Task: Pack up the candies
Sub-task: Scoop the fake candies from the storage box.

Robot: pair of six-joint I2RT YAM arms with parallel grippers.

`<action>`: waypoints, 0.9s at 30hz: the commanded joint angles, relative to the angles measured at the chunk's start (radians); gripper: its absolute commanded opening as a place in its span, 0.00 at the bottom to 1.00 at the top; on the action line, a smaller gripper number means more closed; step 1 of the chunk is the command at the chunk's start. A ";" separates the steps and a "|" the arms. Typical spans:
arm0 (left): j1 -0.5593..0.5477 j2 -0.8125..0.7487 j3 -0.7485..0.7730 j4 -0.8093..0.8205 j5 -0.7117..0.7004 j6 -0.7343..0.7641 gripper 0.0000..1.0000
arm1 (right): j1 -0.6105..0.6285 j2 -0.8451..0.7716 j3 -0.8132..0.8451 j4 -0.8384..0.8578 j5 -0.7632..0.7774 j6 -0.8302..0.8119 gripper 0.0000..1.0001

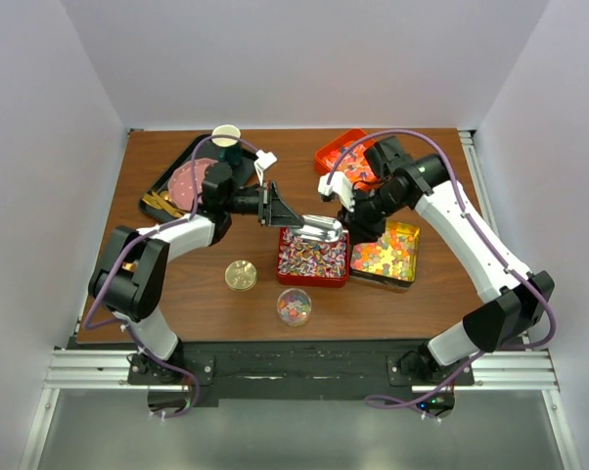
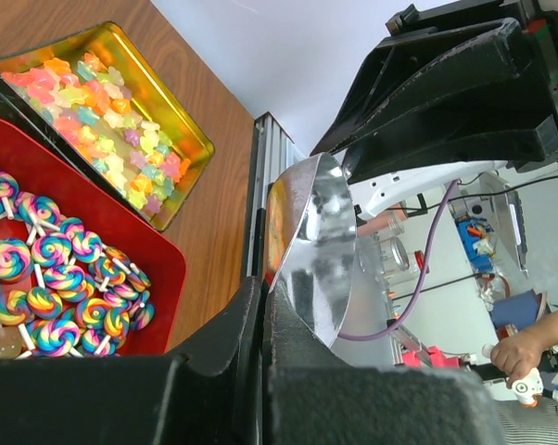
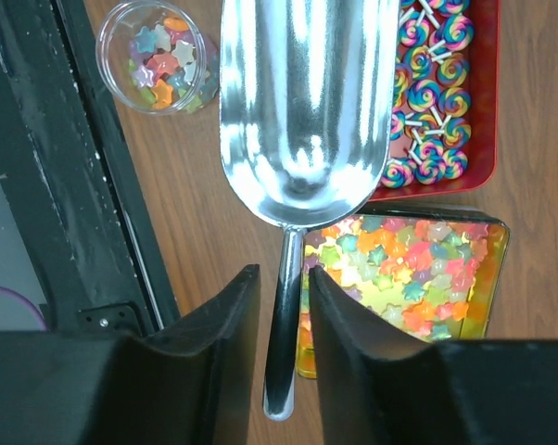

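Right end effector (image 3: 281, 278) was closing on the handle of the silver scoop (image 3: 307, 102), its bowl empty, over the edge of the red tray (image 3: 486, 93). Candies:
- swirl lollipops (image 1: 314, 257) in that tray
- star jellies (image 1: 385, 257) in the gold tin (image 2: 172, 111)
- a few in the clear jar (image 1: 294, 306) on the counter (image 1: 197, 294)

Left end effector (image 2: 263, 306) sat beside the scoop rim. Its fingers were together.

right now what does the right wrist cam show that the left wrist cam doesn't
Only the right wrist view: the clear jar holding a few star candies, and the handle of the scoop between the fingers of the right gripper. Only the left wrist view: a person's hand beyond the table. Both: the scoop, the red tray of lollipops, and the gold tin of star candies.
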 commanded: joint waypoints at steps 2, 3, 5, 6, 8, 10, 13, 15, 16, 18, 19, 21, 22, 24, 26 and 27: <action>0.003 -0.001 0.018 0.057 0.023 -0.019 0.00 | 0.002 -0.007 0.011 0.035 -0.012 0.005 0.20; 0.003 -0.001 0.015 0.054 0.022 -0.014 0.00 | 0.000 -0.004 0.014 0.035 -0.012 0.005 0.18; 0.003 -0.002 0.016 0.030 0.020 0.004 0.00 | 0.000 -0.001 0.028 0.029 -0.011 -0.004 0.14; 0.004 -0.002 0.018 0.023 0.019 0.009 0.00 | 0.002 0.001 0.032 0.027 -0.008 -0.007 0.13; 0.006 -0.004 0.016 0.004 0.014 0.022 0.00 | 0.000 0.002 0.043 0.022 -0.003 -0.023 0.04; 0.012 -0.005 0.027 -0.036 0.001 0.065 0.07 | 0.000 0.002 0.052 0.015 0.002 -0.039 0.00; 0.047 -0.028 0.051 -0.226 -0.052 0.198 0.36 | 0.000 0.002 0.083 -0.004 0.047 -0.096 0.00; 0.075 -0.045 0.049 -0.320 -0.081 0.242 0.40 | 0.000 0.013 0.110 -0.028 0.089 -0.147 0.00; 0.107 -0.066 0.038 -0.346 -0.096 0.280 0.42 | 0.000 0.022 0.124 -0.066 0.127 -0.196 0.00; 0.139 -0.091 0.021 -0.435 -0.160 0.320 0.45 | 0.000 0.051 0.161 -0.109 0.166 -0.242 0.00; 0.170 -0.113 -0.003 -0.460 -0.191 0.358 0.45 | 0.003 0.060 0.169 -0.120 0.223 -0.286 0.00; 0.188 -0.139 -0.025 -0.581 -0.316 0.406 0.47 | 0.015 0.108 0.192 -0.145 0.288 -0.317 0.00; 0.194 -0.163 -0.051 -0.611 -0.352 0.452 0.47 | 0.018 0.126 0.199 -0.152 0.364 -0.346 0.00; 0.195 -0.186 -0.077 -0.681 -0.445 0.486 0.47 | 0.031 0.177 0.221 -0.158 0.437 -0.374 0.00; 0.195 -0.214 -0.122 -0.726 -0.492 0.501 0.42 | 0.044 0.206 0.239 -0.145 0.545 -0.408 0.00; 0.193 -0.223 -0.134 -0.734 -0.521 0.504 0.34 | 0.060 0.236 0.247 -0.140 0.576 -0.418 0.00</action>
